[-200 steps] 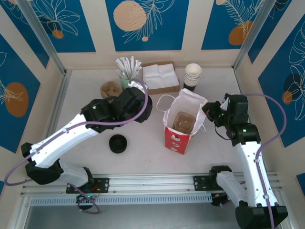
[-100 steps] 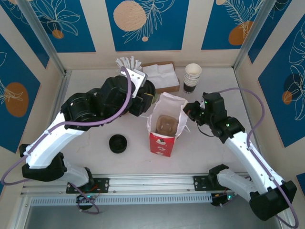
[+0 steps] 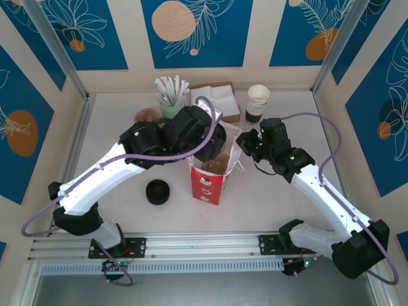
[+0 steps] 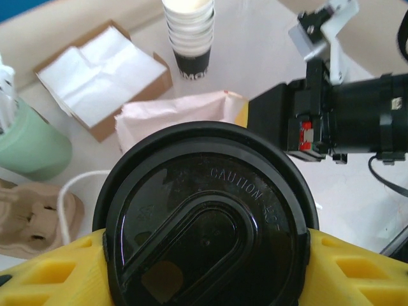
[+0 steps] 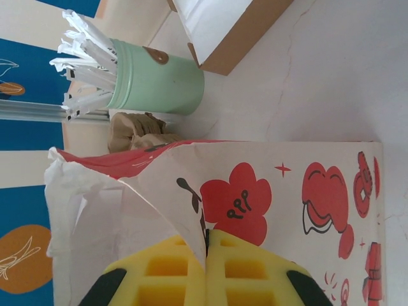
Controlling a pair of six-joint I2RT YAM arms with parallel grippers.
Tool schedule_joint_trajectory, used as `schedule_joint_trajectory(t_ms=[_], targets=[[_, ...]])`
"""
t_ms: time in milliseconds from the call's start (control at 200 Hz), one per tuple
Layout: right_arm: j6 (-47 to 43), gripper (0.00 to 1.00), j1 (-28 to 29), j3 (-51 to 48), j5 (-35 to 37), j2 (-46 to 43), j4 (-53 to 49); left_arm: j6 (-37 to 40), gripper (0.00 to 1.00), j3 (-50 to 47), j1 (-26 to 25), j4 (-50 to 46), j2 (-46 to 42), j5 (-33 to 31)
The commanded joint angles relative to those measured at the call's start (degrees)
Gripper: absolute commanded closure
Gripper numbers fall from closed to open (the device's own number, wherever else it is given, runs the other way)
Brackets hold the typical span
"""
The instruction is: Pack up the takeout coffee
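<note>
My left gripper grasps takeout coffee, lid up, bag at 12 o'clock. My right gripper clenched on bag rim, 2 o'clock side.

takeout coffee, black lid w/ CAUTION text, upright, above bag mouth

Overhead plus wrist close-ups; bag shared

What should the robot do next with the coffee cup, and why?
Probably lower it into the bag. The left end effector grips the takeout coffee at the open bag's mouth, a cardboard carrier waits inside, and the right end effector pinches the bag's rim, holding it open.
</note>
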Motion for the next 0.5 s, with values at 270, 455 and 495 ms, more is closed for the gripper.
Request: schedule_joint_trajectory(t_ms=[270, 455, 495], targets=[[4.35, 0.67, -2.74, 4.92, -3.24, 0.26, -12.38, 1.02, 0.40, -11.90, 4.73, 12.97, 1.20, 4.86], [-1.90, 0.56, -9.04, 13.74, -9.61, 0.77, -24.04, 4.70, 0.41, -11.33, 4.74, 14.52, 3.16, 3.60], [-4.44, 0.55, -10.06, 15.55, -11.74, 1.11, -24.60, 5.04, 0.41, -11.21, 4.76, 14.90, 3.35, 3.70]])
